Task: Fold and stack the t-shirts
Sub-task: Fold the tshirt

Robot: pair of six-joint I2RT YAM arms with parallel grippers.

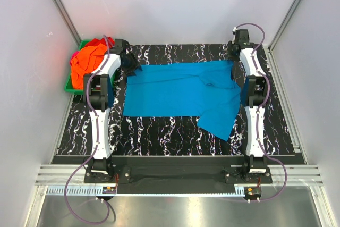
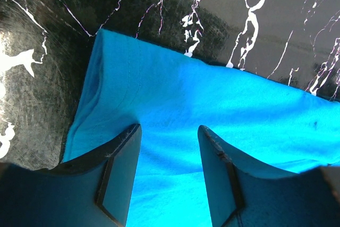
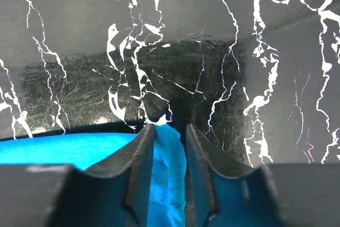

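Note:
A turquoise t-shirt lies spread on the black marbled table, one flap hanging toward the near right. My left gripper hovers over the shirt's far left corner. It is open, with flat cloth showing under the wide gap and nothing pinched. My right gripper is at the shirt's far right corner. A raised fold of the turquoise cloth stands between its jaws. The fold rests against the left finger, and a dark gap separates it from the right finger.
A green bin at the far left holds a heap of orange t-shirts with a red one beneath. White walls close in the table on three sides. Bare marbled surface runs along the near edge.

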